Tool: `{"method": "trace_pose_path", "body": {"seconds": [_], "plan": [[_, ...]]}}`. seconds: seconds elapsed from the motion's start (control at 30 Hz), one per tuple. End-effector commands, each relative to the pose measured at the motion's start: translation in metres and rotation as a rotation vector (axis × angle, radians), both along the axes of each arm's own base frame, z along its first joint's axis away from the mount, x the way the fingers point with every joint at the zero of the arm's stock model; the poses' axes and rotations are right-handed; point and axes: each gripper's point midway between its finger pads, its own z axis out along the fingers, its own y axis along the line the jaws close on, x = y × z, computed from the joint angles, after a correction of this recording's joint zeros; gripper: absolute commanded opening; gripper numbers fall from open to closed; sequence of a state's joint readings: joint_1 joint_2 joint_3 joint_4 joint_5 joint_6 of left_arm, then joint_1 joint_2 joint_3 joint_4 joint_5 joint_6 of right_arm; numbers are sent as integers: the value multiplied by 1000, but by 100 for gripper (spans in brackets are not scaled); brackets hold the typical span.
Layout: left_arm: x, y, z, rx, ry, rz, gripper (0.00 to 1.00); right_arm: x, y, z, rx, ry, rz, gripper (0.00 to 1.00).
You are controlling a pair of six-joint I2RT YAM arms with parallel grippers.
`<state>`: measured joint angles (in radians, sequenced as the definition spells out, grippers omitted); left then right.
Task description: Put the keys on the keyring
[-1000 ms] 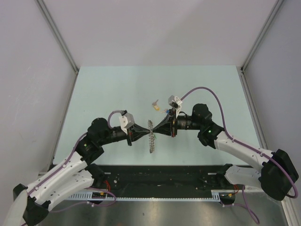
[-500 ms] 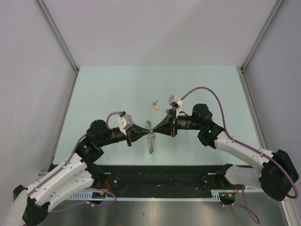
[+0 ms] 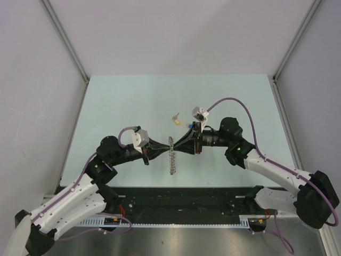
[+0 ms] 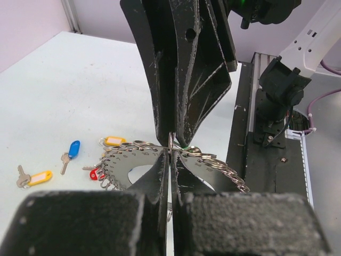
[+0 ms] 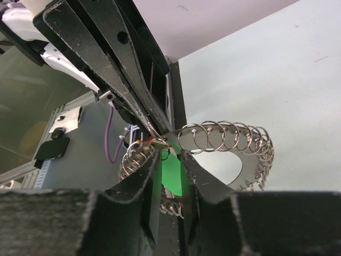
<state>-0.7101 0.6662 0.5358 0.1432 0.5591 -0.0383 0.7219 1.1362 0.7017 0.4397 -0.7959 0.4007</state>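
Silver keyring (image 3: 171,156) is being held up edge-on over the table (image 3: 122,101), between the two arm tips. On one side of the keyring, the left gripper (image 4: 170,160) is clamping its jaws shut on the rim. Opposite it, the right gripper (image 5: 171,160) is keeping its jaws slightly parted with the green-tagged key (image 5: 171,178) between them; cannot tell if they are pinching it. Blue-tagged key (image 4: 73,149), yellow-tagged key (image 4: 40,177) and red-tagged key (image 4: 96,174) are lying on the table beyond the keyring.
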Motion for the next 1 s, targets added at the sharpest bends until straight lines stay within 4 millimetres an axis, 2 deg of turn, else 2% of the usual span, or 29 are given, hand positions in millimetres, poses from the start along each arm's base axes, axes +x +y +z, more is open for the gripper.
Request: {"method": "trace_pose_path", "body": {"seconds": [0.0,0.37,0.63,0.7,0.93,0.97], "plan": [[-4,0,34,-86,-77,-21,0,-5,0,21,55,-29,29,27],[-7,-2,33,-85,-78,-39,1,-7,3,29,96,-23,56,34],[-7,-1,36,-90,-85,-41,0,-7,4,27,93,-3,67,33],[-7,-1,35,-89,-85,-37,1,-7,5,25,88,3,69,31],[-6,1,37,-101,-98,-21,0,-7,5,17,59,14,68,1],[-6,2,37,-102,-99,-19,0,-7,5,16,57,14,72,0]]}}
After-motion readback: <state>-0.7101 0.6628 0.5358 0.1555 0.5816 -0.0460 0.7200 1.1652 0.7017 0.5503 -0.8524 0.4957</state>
